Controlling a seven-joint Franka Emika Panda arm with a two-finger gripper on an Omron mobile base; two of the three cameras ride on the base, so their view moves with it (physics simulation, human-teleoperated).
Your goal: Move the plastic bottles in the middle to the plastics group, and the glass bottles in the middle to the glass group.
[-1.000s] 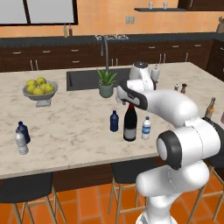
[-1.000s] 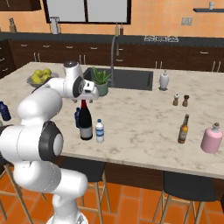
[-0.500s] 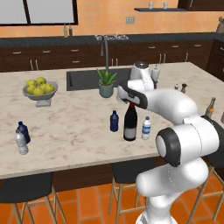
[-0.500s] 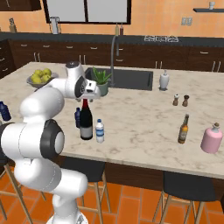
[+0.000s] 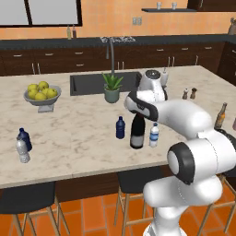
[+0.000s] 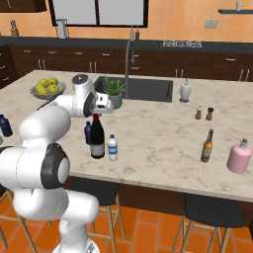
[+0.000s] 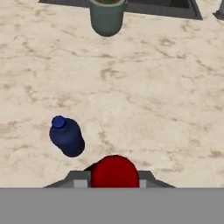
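Mid-counter, near the front edge: one wine bottle (image 5: 137,133), dark glass, red foil neck, pale label, standing upright. Gripper (image 6: 97,115) is down over its neck, jaws closed on the red top; in the hand view the foil cap (image 7: 114,173) sits between the two finger tips (image 7: 81,180). A second ago the jaws stood wide around that neck; since then they have shut on it, and the bottle has not shifted. Two small plastic bottles flank it: one slim dark blue bottle (image 5: 120,127) just to its left in the left base view, one clear bottle with blue cap (image 5: 154,135) just to its right, both upright, neither touching the wine bottle. Plastics pair near the counter's left front corner: one squat dark blue bottle (image 5: 24,138) and one greyish clear bottle (image 5: 22,150), close together. One amber glass bottle (image 6: 207,146) stands toward the right end of the counter, with one pink bottle (image 6: 239,156) just beyond it. Behind: one potted plant (image 5: 111,88) at the sink's front edge, one fruit bowl (image 5: 42,96) with yellow fruit at the left, two shakers (image 6: 204,112), one pale dispenser (image 6: 185,91) by the sink. The open counter stretch between middle cluster and amber bottle carries nothing in the way.
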